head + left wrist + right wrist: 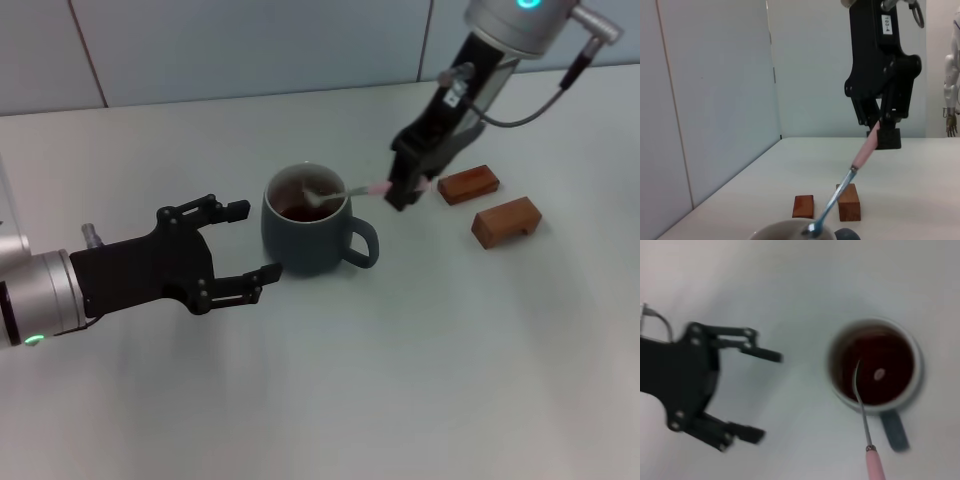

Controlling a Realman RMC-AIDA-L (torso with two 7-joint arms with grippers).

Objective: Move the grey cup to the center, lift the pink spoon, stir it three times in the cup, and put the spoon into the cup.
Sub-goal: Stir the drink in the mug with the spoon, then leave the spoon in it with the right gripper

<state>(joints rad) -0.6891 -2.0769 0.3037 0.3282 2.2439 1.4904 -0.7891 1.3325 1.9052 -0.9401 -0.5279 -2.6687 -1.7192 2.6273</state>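
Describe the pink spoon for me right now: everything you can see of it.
The pink spoon is thin, with a silver metal bowl and neck and a pale pink handle. The right end effector grips the handle's end, its fingers shut on it. The spoon slants down from there, bowl end inside the grey cup, held above the dark reddish liquid near the rim on the handle side. The open left end effector sits beside the cup, not touching the spoon.

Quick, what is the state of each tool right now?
Left tool: open, holding nothing, beside the grey cup.
Right tool: closed on the pink spoon, whose bowl is in the cup.
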